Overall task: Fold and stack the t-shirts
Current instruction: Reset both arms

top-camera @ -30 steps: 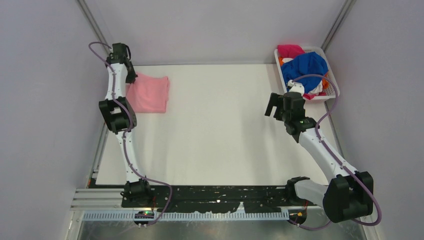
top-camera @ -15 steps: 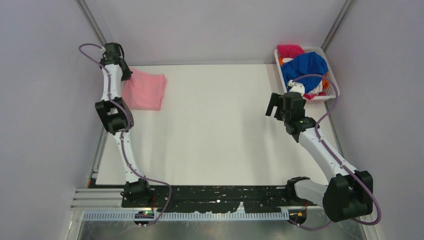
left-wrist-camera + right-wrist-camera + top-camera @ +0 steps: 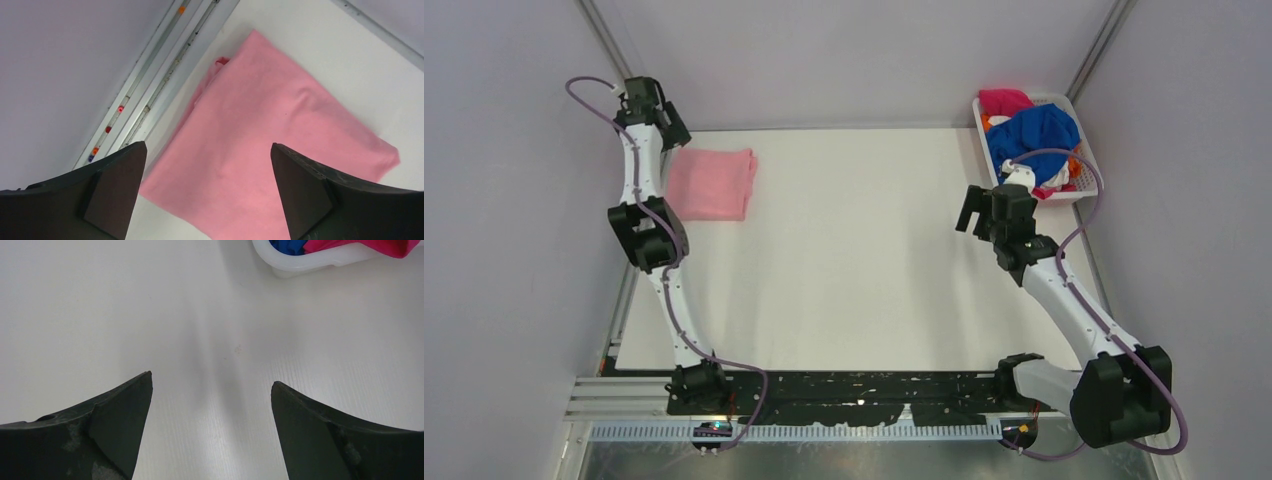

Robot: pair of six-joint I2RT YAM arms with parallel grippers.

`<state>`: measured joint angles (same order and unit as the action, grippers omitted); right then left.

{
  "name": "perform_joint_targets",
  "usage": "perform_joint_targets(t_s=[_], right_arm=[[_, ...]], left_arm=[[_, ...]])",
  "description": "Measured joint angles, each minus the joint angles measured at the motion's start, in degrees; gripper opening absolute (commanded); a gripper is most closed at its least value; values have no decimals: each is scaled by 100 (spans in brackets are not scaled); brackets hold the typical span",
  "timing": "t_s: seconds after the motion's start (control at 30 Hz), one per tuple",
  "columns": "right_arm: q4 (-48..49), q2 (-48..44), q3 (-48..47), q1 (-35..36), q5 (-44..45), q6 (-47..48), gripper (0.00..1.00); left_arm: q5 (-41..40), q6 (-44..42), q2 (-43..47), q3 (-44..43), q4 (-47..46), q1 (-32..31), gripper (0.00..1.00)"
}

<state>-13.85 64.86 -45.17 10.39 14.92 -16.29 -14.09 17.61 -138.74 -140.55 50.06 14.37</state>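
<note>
L gripper [image 3: 670, 132] hangs over the far-left corner of the table [image 3: 864, 260], jaws wide, nothing btwn them. In the L wrist view its fingers [image 3: 115, 190] stand well apart above the pink t-shirt [image 3: 716, 183]; can't tell if they touch the cloth. The shirt lies flat on the table, folded into a rough rectangle, close to the left edge & the metal rail [image 3: 150, 95]. A small bit of fabric sticks out on its rail side.

R gripper [image 3: 972, 212] hovers over bare tabletop on the right side, jaws also wide & empty. The R wrist view shows only white surface btwn the fingers [image 3: 120, 425]. Just beyond it, at the far-right corner, sits the white basket [image 3: 1091, 165] w/ more t-shirts heaped inside, unfolded: blue t-shirt [image 3: 1036, 130] on top, magenta t-shirt [image 3: 1004, 100] at the far end, orange cloth [image 3: 1077, 172] peeking at the sides. One basket corner w/ blue & magenta cloth shows at the top of the R wrist view.
</note>
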Motion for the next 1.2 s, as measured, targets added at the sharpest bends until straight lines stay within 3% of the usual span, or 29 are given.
perform_joint_targets(t_s=[0.2, 0.33, 0.63, 0.8, 0.93, 1.2], right_arm=[[7, -278, 31, 0, -48, -33, 95], [39, -472, 181, 0, -138, -105, 95], [52, -1145, 1027, 0, -527, -385, 95], [61, -1738, 1471, -2, -756, -485, 95], [144, -2109, 1832, 0, -870, -529, 96], [208, -2299, 2092, 0, -848, -682, 95]], left_arm=[[319, 103, 1036, 557, 120, -107, 100], [363, 227, 2212, 1650, 111, -533, 100], [570, 708, 5639, 6944, -1335, -3289, 100], [398, 1200, 6990, 9248, -1731, -4245, 100], [321, 1362, 7604, 9827, -1821, -4507, 100], [197, 1403, 8327, 9882, -2356, -4507, 100]])
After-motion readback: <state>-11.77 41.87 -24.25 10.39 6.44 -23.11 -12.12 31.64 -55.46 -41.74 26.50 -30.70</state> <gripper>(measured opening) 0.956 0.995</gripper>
